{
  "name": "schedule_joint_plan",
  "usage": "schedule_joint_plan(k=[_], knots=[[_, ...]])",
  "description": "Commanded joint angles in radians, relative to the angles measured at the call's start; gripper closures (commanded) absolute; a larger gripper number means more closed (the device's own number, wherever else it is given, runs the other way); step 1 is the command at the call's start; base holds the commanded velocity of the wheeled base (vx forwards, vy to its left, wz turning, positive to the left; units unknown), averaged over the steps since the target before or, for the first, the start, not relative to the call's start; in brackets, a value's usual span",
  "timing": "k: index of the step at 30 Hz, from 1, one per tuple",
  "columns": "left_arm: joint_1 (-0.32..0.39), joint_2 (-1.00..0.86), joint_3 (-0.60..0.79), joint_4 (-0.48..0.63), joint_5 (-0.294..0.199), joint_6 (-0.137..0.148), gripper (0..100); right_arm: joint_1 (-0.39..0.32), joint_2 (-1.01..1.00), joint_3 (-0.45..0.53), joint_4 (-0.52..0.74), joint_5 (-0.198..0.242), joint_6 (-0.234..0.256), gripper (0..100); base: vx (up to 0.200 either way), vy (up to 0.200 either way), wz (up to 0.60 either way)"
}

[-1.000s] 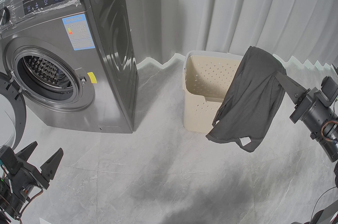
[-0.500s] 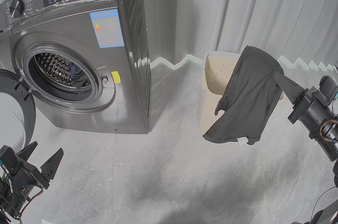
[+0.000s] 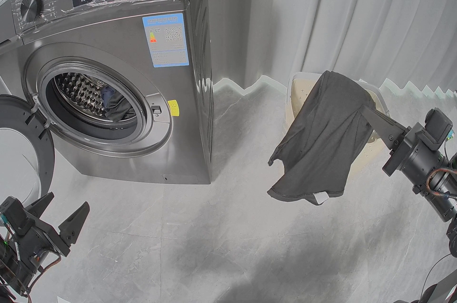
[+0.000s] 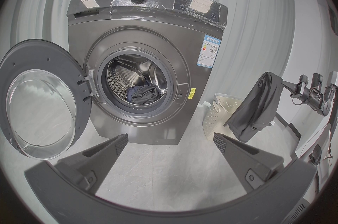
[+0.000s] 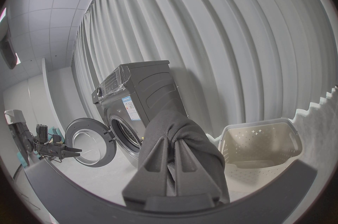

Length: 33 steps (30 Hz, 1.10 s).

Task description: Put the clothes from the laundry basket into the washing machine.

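Right pincer (image 3: 368, 112) clamps dark garment (image 3: 323, 142), hanging below.

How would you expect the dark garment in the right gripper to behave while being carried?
Probably floppy: the dark garment hangs in folds from the right gripper. Likely light, as one pinch holds it. Its loose hem could snag.

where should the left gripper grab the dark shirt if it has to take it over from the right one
Probably the bunched top of the dark shirt, just beside where the right gripper pinches it, coming from the washing machine side. The cloth is gathered thick there; the lower hem hangs loose and flat, harder for the open left gripper to catch.
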Motion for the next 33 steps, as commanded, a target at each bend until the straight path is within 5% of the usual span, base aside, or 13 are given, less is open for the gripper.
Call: schedule_joint_plan(k=[1,6,33], knots=[[0.0,0.015,0.002,0.0,0.0,-0.001,0,0.0,-0.011,0.001,0.006,0.001,-0.016,100,0.0,0.0,0.0],[-0.007,0.017,0.001,-0.004,0.0,-0.001,0,0.0,-0.013,0.013,0.016,0.03,-0.024,100,0.0,0.0,0.0],[-0.003,-0.039,0.016,0.01,0.0,-0.009,0,0.015,0.04,-0.042,0.05,0.055,-0.022,100,0.0,0.2,0.0]])
